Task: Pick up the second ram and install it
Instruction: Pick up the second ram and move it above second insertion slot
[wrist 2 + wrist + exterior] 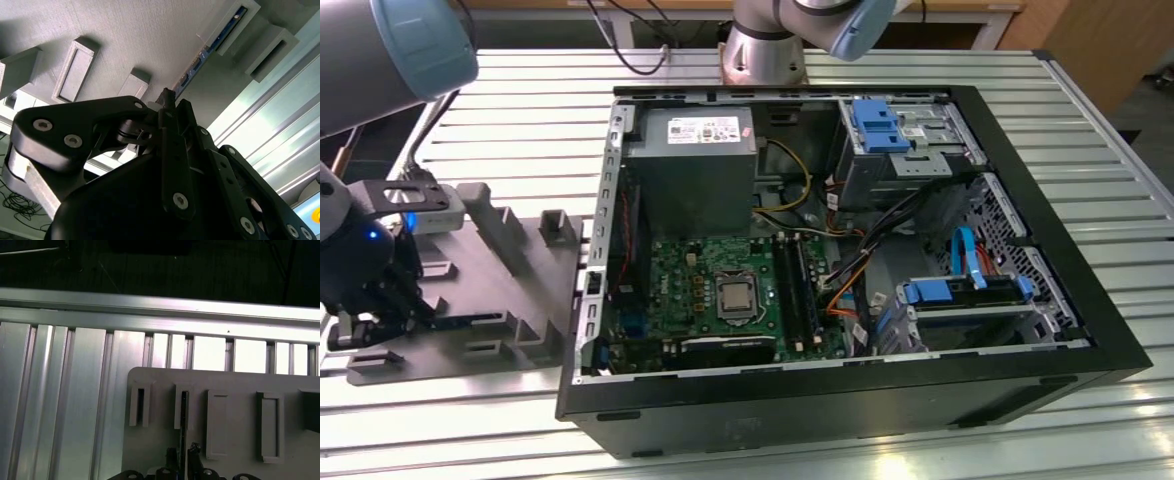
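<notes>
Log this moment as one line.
gripper: at second ram | second ram: on edge in grey holder slot | install: not done

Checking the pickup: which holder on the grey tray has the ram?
The slotted holder nearest the gripper: the second ram shows as a dark edge in its slot; the others look empty.

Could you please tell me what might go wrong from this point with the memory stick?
The bluish-green memory stick stands edge-on in a narrow slot of the grey plastic holder, with the black claw right at it; a tilted pull could jam or flex it. In the exterior view, orange cables lie close beside the long black motherboard slots, so they might snag the stick.
</notes>
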### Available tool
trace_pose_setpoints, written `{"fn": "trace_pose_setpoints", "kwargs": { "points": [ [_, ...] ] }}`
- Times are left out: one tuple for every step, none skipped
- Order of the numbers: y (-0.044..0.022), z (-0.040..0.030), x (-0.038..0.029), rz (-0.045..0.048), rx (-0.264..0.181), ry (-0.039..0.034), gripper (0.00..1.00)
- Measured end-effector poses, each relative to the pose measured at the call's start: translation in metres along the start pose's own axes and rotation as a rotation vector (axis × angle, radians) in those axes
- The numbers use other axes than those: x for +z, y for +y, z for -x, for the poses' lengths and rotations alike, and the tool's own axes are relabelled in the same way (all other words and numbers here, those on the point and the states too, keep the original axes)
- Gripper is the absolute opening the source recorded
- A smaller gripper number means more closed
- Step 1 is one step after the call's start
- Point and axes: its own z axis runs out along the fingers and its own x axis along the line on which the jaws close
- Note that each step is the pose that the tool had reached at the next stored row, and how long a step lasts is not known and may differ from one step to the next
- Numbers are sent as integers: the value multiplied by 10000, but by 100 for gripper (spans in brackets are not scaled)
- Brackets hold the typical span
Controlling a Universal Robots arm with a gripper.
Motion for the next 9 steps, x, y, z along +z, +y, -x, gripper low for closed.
{"fn": "trace_pose_setpoints", "kwargs": {
  "points": [
    [0, 0, -1, 0, 0, 1, 23],
    [0, 0, -1, 0, 0, 0, 23],
    [0, 0, -1, 0, 0, 0, 23],
    [0, 0, -1, 0, 0, 0, 21],
    [0, 0, -1, 0, 0, 1, 21],
    [0, 0, -2, 0, 0, 0, 15],
    [0, 0, -2, 0, 0, 0, 11],
    [0, 0, -2, 0, 0, 0, 11],
    [0, 0, -2, 0, 0, 0, 11]
  ]
}}
